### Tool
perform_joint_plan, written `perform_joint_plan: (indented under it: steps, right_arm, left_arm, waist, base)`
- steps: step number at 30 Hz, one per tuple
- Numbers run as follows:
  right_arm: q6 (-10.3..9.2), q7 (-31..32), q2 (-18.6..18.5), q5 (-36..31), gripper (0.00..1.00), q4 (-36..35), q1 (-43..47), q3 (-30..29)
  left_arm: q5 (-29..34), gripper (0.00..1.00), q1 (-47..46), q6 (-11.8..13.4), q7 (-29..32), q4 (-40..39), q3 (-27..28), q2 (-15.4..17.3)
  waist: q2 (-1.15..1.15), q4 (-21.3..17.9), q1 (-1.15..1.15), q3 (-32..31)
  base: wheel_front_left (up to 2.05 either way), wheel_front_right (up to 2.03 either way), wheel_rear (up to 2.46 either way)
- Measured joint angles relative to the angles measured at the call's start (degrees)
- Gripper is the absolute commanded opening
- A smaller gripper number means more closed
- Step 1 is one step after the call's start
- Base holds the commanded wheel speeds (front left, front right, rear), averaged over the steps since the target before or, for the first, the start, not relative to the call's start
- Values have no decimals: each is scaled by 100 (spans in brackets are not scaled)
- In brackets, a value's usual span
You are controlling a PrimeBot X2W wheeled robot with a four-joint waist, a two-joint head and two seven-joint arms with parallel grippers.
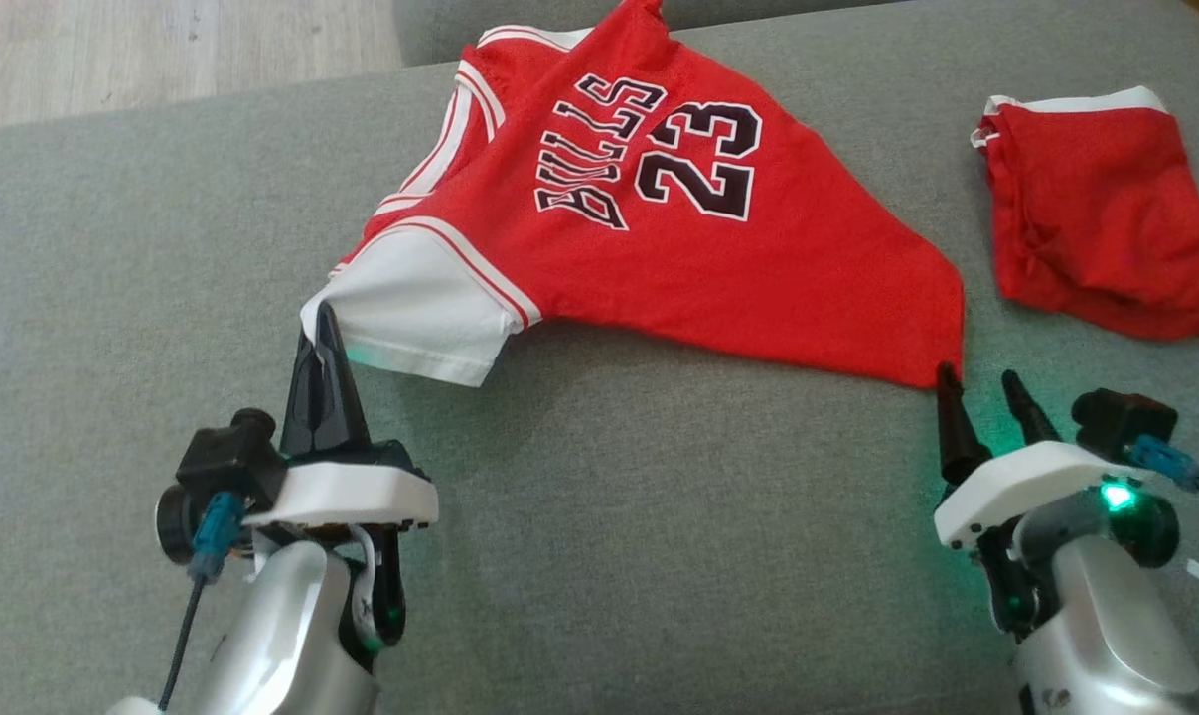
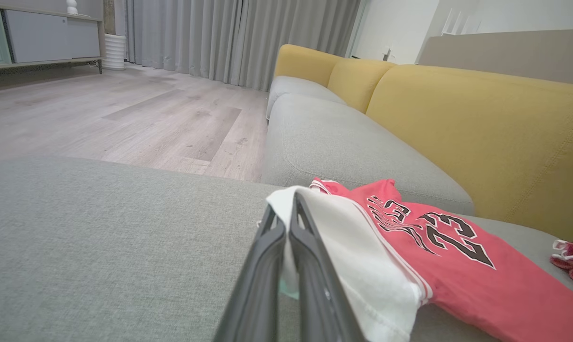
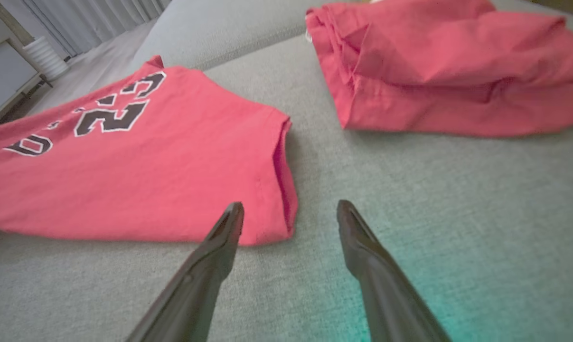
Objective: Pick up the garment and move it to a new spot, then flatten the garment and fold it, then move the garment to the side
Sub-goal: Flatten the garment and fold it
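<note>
The red jersey (image 1: 659, 248), lettered BULLS 23, lies spread face up across the grey sofa seat (image 1: 609, 516), its hem toward the robot's right and its white sleeve (image 1: 420, 318) toward the left. From the head view, the left claw (image 1: 321, 323) has its two dark fingers pressed together on the outer edge of that sleeve, pinching the white cloth and lifting it a little off the cushion. The left wrist view confirms the grip from close up, with the sleeve draped over the fingertips, and adds the room beyond: yellow backrests (image 2: 481, 133), a pale wood floor (image 2: 125, 109), grey curtains (image 2: 220, 38) and a low cabinet (image 2: 44, 33). The right claw (image 1: 978, 379) stands spread wide at the jersey's near hem corner and grips nothing. Its wrist view shows that corner lying flat on the seat, with one fingertip just over the hem. A second red garment (image 1: 1096, 218), loosely folded, lies apart on the seat to the right.
</note>
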Motion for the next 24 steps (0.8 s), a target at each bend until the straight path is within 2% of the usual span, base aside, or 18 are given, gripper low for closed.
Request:
perform_joint_plan:
  steps: [11,12,13,19,24]
  right_arm:
    - [0,131,-20,422,100,1047,-583,409]
    - [0,148,-25,485,44,1102,-648,493]
    - [0,154,-29,553,0,1138,-700,569]
    - [0,-110,-33,711,0,1257,-799,934]
    - [0,-458,-16,601,0,894,-803,1057]
  left_arm:
    - [108,0,0,-102,-1,-69,31,-73]
    - [108,0,0,-116,-1,-68,42,-76]
    - [109,0,0,-153,-1,-68,52,-80]
    - [148,0,-4,-200,-1,-70,211,-102]
    - [134,0,-4,-288,-1,-221,387,-111]
  waist:
    - [0,91,0,104]
    - [0,98,0,115]
    - [0,103,0,125]
    - [0,114,0,105]
    - [0,83,0,17]
  base:
    - [0,0,0]
    - [0,0,0]
    - [0,0,0]
    - [0,0,0]
    - [0,0,0]
